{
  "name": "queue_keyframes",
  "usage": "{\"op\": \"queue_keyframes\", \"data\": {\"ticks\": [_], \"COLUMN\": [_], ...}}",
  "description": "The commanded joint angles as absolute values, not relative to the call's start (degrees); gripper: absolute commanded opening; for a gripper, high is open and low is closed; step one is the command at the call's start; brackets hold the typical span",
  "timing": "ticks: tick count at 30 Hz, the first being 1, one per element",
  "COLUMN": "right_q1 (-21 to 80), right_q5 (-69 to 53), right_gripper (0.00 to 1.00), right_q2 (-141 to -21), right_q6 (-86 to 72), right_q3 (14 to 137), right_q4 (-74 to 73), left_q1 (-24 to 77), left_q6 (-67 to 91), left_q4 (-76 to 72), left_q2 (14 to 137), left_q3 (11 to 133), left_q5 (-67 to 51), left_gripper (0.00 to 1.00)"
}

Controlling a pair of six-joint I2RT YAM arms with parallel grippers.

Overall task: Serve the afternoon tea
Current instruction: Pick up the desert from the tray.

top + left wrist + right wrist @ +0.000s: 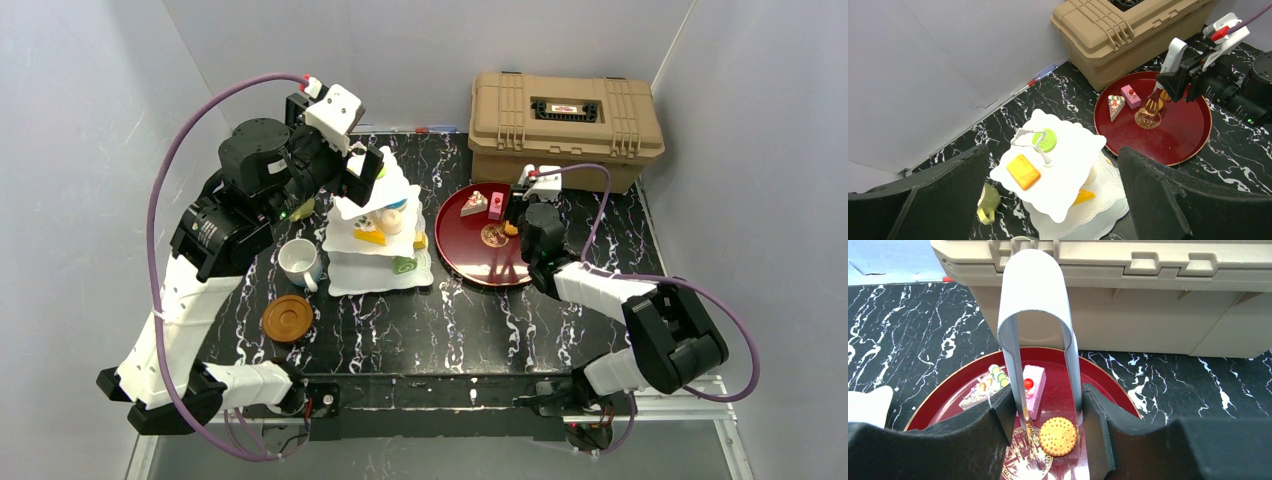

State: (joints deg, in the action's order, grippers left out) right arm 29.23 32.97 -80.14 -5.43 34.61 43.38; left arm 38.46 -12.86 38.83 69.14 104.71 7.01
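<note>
From the top camera I see the left gripper [365, 172] spread wide just above the white cake stand [372, 272], and the right gripper [515, 215] over the red tray [462, 250].

On the left wrist camera, the stand's top tier carries a green round pastry [1045, 140] and an orange slab [1023, 171].

On the right wrist camera, the right gripper's fingers [948, 440] clamp white tongs [1035, 290]. The tong tips sit beside a round biscuit [1058, 436] and a pink cake [1035, 385] on the tray.

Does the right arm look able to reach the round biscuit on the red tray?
Probably yes: the white tongs in its fingers straddle the round biscuit; nothing covers it, though the pink cake lies close.
</note>
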Motion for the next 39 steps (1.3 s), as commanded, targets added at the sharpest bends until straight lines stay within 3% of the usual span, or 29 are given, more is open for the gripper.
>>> {"op": "queue_keyframes", "data": {"ticks": [1,19,24,28,39], "right_q1": [28.92,26.81,26.81,26.81,28.88], "right_q5": [33.40,29.95,28.93,28.83,19.63], "right_gripper": [0.57,0.57,0.50,0.37,0.29], "right_q2": [-80.59,-86.63,-86.25,-84.07,-69.66], "right_q6": [-3.44,-4.11,-4.50,-4.12,-2.94], "right_q3": [37.19,38.96,38.68,39.05,46.68], "right_q4": [47.99,50.89,50.52,48.76,33.32], "left_q1": [38.26,38.31,38.30,38.27,38.21], "left_q6": [-13.04,-13.46,-13.50,-13.48,-13.28], "left_q4": [37.62,37.88,37.88,37.79,37.18], "left_q2": [68.80,68.95,69.22,69.26,68.82], "left_q3": [105.15,106.51,106.94,106.76,105.14], "left_q5": [6.84,7.28,7.31,7.30,7.30], "left_gripper": [0.99,0.99,0.99,0.99,0.99]}}
